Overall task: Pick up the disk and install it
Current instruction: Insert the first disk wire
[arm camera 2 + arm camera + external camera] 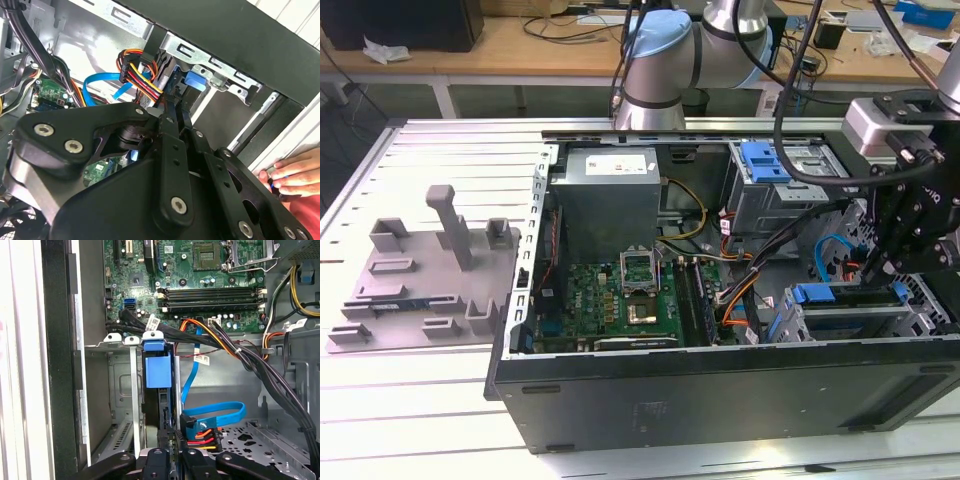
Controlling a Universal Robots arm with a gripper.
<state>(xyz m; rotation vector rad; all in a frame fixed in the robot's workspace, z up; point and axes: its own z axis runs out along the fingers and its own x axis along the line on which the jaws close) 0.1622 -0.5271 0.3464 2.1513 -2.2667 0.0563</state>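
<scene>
The disk (pixel 845 318) sits on edge in the drive bay at the exterior view's right end of the open computer case (pixel 720 400). Its blue carrier frame (pixel 815 294) faces the motherboard. In the first wrist view the disk (pixel 162 407) runs as a dark thin slab from a blue tab (pixel 156 367) back between my fingers. My gripper (pixel 872 268) hangs just over the bay. In both wrist views the gripper (pixel 171 452) (pixel 171 112) has its jaws drawn close on the disk's near end. The blue frame (pixel 194 80) shows past the fingertips.
A grey power-supply box (pixel 610 190) and the motherboard (pixel 620 300) fill the case's middle. A bare blue latch piece (pixel 765 160) tops the upper cage. Power leads (pixel 200 437) and a blue data cable (pixel 212 415) lie beside the bay. A person's hand (pixel 290 175) rests by the case. A grey fixture (pixel 430 270) stands left.
</scene>
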